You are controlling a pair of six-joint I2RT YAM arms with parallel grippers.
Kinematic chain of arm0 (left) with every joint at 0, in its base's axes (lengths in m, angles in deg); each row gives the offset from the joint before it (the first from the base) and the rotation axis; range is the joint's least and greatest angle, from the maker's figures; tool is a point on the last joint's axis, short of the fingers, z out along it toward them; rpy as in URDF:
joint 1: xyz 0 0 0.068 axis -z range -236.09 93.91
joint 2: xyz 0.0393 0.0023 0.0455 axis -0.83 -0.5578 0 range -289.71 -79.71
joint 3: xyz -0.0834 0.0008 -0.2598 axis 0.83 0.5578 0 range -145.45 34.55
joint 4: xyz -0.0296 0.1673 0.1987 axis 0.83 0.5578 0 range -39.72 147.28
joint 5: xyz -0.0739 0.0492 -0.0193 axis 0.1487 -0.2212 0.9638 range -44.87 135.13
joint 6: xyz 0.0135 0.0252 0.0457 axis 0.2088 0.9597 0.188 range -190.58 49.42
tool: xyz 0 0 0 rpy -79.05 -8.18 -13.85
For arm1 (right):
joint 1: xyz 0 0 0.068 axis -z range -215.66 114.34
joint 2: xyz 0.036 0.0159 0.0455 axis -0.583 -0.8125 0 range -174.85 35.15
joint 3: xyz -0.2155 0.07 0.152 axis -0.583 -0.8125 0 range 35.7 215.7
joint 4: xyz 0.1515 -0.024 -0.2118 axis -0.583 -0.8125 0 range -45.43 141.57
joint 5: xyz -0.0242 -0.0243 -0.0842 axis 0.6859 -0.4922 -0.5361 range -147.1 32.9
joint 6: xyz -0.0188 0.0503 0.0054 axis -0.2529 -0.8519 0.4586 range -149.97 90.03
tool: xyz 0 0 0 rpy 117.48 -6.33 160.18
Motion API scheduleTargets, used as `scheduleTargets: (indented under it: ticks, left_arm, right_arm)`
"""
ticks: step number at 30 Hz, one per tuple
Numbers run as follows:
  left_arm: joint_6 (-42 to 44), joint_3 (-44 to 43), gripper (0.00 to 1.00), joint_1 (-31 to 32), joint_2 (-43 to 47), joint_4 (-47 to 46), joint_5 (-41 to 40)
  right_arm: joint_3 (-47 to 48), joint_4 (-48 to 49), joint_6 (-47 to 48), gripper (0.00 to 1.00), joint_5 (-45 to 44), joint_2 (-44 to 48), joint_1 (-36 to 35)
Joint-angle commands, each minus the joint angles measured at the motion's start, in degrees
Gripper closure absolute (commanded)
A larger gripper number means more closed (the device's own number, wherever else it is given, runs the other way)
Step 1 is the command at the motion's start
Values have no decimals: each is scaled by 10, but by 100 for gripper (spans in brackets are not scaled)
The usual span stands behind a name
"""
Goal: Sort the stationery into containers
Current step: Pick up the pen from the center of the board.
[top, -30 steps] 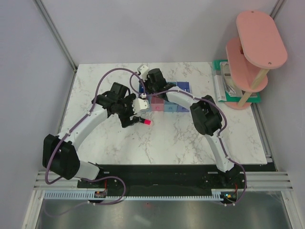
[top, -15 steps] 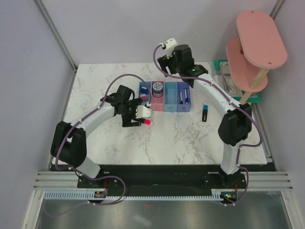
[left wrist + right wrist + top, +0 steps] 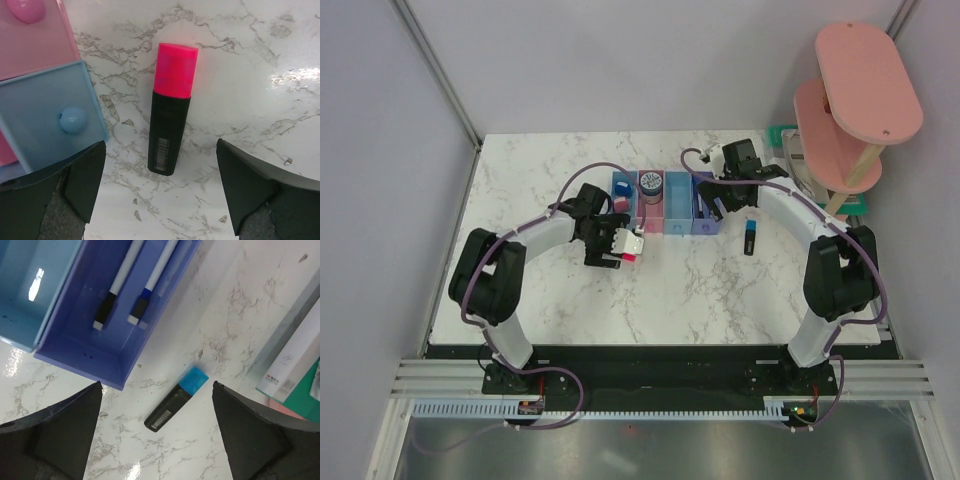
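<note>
- Right gripper (image 3: 718, 203), spread, has swung from the table's (image 3: 520, 200) back edge over the blue highlighter (image 3: 175, 405) right of the trays (image 3: 678, 228).
- Left gripper (image 3: 617, 255), spread, hovers over the pink highlighter (image 3: 170, 120) before them.
- Likely pick-up: next descend, pinch.

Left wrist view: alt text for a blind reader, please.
A pink-capped black highlighter lies on the marble table between the open fingers, untouched. At left, a blue tray has a round blue knob on its front; a pink tray above it has a pink knob.
</note>
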Motion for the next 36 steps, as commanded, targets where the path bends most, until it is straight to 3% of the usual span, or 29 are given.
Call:
scheduleTargets:
  ticks: [1, 8, 14, 24, 36]
  left_arm:
    - [55, -18, 4, -2, -32, -21, 21]
    - [99, -40, 10, -6, -74, 6, 26]
    - [160, -78, 32, -8, -101, 107, 35]
    - [207, -142, 33, -7, -132, 284, 29]
    - [175, -159, 48, -5, -157, 290, 20]
  right_arm:
    - [-23, 15, -3, 2, 34, 35, 27]
    - [-68, 32, -4, 2, 58, 24, 51]
    - [-83, 33, -19, 4, 80, 13, 76]
    - [-113, 39, -23, 4, 79, 13, 80]
    - [-179, 92, -82, 6, 19, 12, 86]
